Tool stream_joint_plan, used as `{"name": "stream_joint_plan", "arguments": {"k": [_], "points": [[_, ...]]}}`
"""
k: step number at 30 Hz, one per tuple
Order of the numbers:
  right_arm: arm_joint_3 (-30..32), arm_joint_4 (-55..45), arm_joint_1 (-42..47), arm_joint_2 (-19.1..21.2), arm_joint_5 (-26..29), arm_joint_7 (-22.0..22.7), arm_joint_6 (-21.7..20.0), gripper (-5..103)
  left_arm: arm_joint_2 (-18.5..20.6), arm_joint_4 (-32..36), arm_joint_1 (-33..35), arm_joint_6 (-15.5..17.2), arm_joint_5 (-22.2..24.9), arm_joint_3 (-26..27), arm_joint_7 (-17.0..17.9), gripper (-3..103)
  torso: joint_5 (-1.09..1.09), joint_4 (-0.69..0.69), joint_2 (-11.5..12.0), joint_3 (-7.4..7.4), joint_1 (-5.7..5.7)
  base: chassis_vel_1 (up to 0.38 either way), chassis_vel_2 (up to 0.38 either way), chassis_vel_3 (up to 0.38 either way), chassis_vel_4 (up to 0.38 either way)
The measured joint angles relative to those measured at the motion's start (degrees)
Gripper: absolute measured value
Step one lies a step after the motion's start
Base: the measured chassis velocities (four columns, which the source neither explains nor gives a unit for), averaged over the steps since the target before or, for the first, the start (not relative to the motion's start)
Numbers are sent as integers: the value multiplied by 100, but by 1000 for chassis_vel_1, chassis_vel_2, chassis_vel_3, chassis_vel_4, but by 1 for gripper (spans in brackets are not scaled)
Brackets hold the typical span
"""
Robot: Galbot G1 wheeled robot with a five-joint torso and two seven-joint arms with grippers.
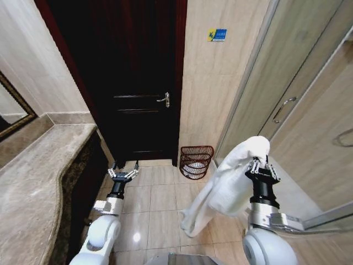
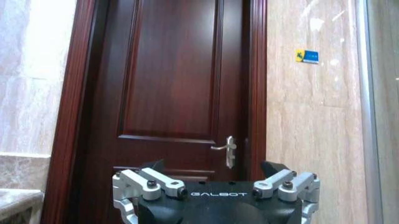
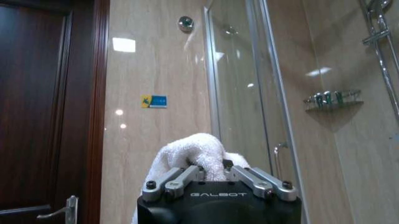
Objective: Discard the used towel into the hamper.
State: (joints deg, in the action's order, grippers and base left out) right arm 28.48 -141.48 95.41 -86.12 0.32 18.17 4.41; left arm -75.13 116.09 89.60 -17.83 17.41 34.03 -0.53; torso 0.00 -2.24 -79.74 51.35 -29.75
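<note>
A white towel [image 1: 227, 187] hangs from my right gripper [image 1: 262, 164], which is shut on its top fold; the cloth drapes down to the left toward the floor. In the right wrist view the towel [image 3: 190, 151] bulges out above the shut fingers [image 3: 171, 182]. The hamper [image 1: 196, 161], a dark reddish-brown wire basket, stands on the tiled floor against the wall beside the door, ahead and left of the towel. My left gripper [image 1: 123, 172] is held low over the floor tiles, open and holding nothing, its fingers [image 2: 149, 179] spread before the door.
A dark wooden door [image 1: 138, 83] with a metal handle [image 1: 164, 99] is straight ahead. A marble counter [image 1: 38, 182] runs along the left. A glass shower enclosure [image 1: 309, 110] stands on the right. Bare floor tiles [image 1: 160, 193] lie between the arms.
</note>
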Motion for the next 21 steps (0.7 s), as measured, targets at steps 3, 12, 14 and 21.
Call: {"name": "stream_joint_plan", "arguments": {"k": [3, 12, 14, 21], "points": [[-1, 33, -41, 15, 17, 0, 1, 10, -4, -8, -7, -40, 3, -1, 19, 100, 0, 0, -30, 17, -14, 0, 0, 0, 0], [63, 138, -207, 75, 193, -52, 19, 10, -39, 35, 18, -33, -37, 19, 5, 100, 0, 0, -47, 27, -21, 0, 0, 0, 0], [63, 157, -208, 80, 193, -74, 53, 10, -59, 57, 23, -25, -73, 20, -3, 100, 0, 0, -46, 26, -21, 0, 0, 0, 0], [69, 178, -226, 106, 196, -132, 86, 10, -108, 235, 56, 96, -100, 13, -41, 100, 1, 0, -39, 23, -19, -26, 13, 18, -15]]}}
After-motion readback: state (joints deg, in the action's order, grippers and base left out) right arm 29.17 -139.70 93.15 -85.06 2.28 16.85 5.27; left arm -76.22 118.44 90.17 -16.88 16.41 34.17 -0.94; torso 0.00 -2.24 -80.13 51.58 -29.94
